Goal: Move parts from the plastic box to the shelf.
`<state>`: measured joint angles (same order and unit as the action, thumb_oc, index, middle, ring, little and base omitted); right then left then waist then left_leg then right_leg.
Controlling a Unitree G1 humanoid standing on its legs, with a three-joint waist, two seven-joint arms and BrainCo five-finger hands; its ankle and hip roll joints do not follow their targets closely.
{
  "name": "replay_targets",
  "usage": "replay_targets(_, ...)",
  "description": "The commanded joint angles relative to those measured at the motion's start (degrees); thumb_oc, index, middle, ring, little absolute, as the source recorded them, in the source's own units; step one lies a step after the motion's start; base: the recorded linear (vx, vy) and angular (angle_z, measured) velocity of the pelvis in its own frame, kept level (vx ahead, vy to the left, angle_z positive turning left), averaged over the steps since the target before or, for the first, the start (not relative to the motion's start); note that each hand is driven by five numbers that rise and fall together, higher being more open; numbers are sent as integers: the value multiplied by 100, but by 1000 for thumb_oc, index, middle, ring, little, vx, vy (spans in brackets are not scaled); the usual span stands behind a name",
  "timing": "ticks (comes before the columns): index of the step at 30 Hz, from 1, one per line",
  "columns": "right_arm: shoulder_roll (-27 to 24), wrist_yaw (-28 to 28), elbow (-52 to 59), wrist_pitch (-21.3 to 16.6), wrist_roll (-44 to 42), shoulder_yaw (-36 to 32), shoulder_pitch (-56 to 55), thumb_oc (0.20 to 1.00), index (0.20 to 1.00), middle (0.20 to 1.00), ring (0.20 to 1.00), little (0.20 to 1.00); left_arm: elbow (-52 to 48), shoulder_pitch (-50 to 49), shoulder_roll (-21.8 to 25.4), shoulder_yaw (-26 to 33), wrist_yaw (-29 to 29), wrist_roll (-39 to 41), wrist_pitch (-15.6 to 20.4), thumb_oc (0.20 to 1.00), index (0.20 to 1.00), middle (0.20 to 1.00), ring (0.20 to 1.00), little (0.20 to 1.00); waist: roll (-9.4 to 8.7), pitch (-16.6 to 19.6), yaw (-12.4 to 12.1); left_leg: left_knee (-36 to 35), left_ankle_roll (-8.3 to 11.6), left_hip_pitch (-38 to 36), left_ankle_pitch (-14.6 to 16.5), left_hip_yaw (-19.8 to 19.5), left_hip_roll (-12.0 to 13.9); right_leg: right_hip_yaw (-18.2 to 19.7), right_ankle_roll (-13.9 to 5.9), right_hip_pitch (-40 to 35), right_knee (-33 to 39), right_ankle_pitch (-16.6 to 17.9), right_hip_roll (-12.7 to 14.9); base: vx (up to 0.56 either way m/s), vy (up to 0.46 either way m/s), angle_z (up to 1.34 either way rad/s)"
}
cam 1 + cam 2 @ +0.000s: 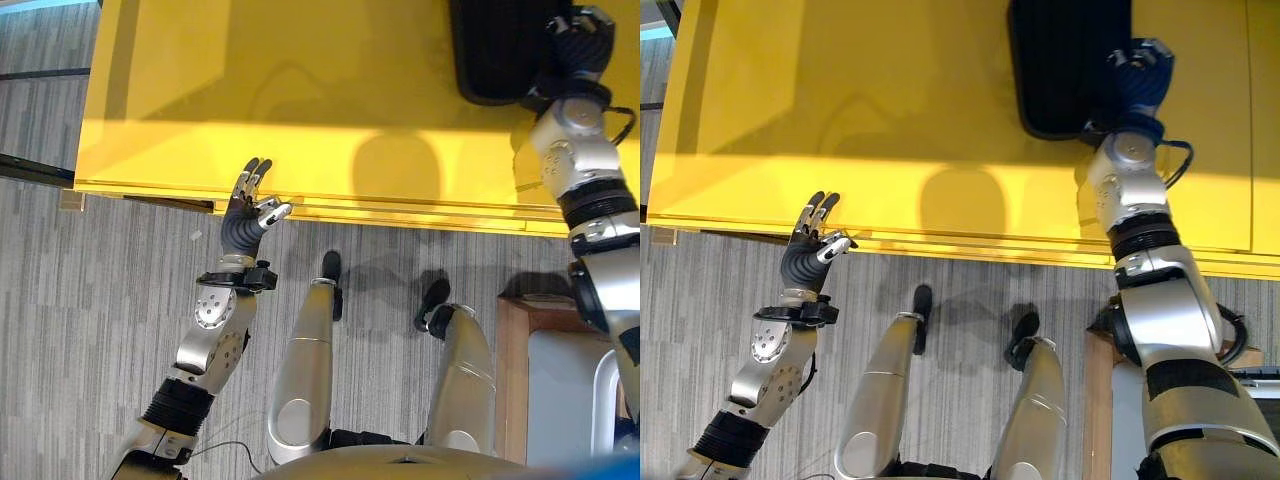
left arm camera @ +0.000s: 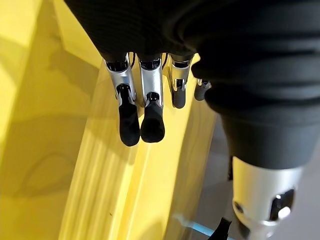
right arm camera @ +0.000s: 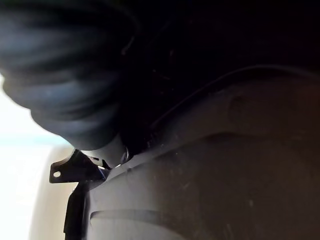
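A large black moulded part [image 1: 490,50] lies flat on the yellow shelf top [image 1: 300,100] at its far right. My right hand [image 1: 1140,75] grips the part's right edge, its dark cover facing up and its fingers hidden over the part. From the right wrist view, the part's dark curved surface [image 3: 200,175] is very close. My left hand [image 1: 243,220] is open and holds nothing. It is raised at the shelf's front edge, left of centre, with its straight fingers [image 2: 130,125] over the yellow lip.
A brown-edged stand with a pale grey box [image 1: 560,380] stands on the floor at the lower right, beside my right arm. Grey striped carpet [image 1: 80,300] runs in front of the shelf and to its left.
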<state>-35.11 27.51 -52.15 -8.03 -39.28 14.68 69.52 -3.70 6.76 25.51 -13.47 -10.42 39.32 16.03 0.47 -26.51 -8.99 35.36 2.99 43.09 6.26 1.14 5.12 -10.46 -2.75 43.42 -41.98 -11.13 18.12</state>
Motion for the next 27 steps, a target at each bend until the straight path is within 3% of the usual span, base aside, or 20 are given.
replay_targets(1,-322,-22,-45,-374,-221,90,352,200,200,200,200,200,481,-245,-58,-665,-80,24,-339,1000,1000,1000,1000,1000,-53,363,87,-174,223,-227,314,-160,307,144,-309,-76,30,57,176,0,0,0)
replay_targets(14,-696,-229,-1239,-293,-531,270,615,200,200,200,200,200,568,-120,-35,-770,-110,107,-243,1000,1000,1000,1000,1000,-18,351,139,-252,255,-238,292,-139,307,183,-324,-54,105,96,154,0,0,-1)
replay_targets(16,-665,-250,-1202,-289,-484,307,574,200,200,200,200,200,608,-97,-46,-757,-117,94,-209,1000,1000,1000,1000,1000,-26,314,168,-296,228,-187,137,-115,295,169,-272,-10,168,243,161,-45,5,-2)
replay_targets(17,-661,-249,-1202,-287,-483,309,570,200,200,200,200,200,613,-101,-47,-757,-117,95,-210,1000,1000,1000,1000,1000,-26,337,167,-288,257,-255,269,-123,309,182,-321,-65,133,118,150,-88,13,0)
replay_targets(18,-646,-251,-1176,-294,-466,300,529,200,200,200,200,200,630,-92,-54,-750,-117,98,-203,1000,1000,1000,1000,1000,-32,309,181,-311,231,-201,128,-118,297,171,-271,-21,179,249,153,0,0,0)
replay_targets(21,-579,-253,-1135,-317,-441,242,384,200,200,200,200,200,657,-90,-80,-727,-153,104,-180,1000,1000,1000,1000,1000,-34,305,208,-326,273,-301,246,-111,324,180,-322,-109,193,145,141,22,-2,0)
replay_targets(22,-524,-234,-1063,-362,-468,162,243,200,200,200,200,200,644,-82,-97,-683,-173,106,-170,1000,1000,1000,1000,1000,-39,274,240,-370,246,-255,95,-96,311,178,-274,-68,244,290,138,-87,20,-2)
replay_targets(27,-366,-176,-736,-437,-391,-8,-113,200,200,200,200,200,698,-106,-139,-617,-203,85,-138,1000,1000,1000,1000,1000,-52,238,294,-388,253,-287,81,-94,329,175,-268,-101,284,316,122,-19,5,0)
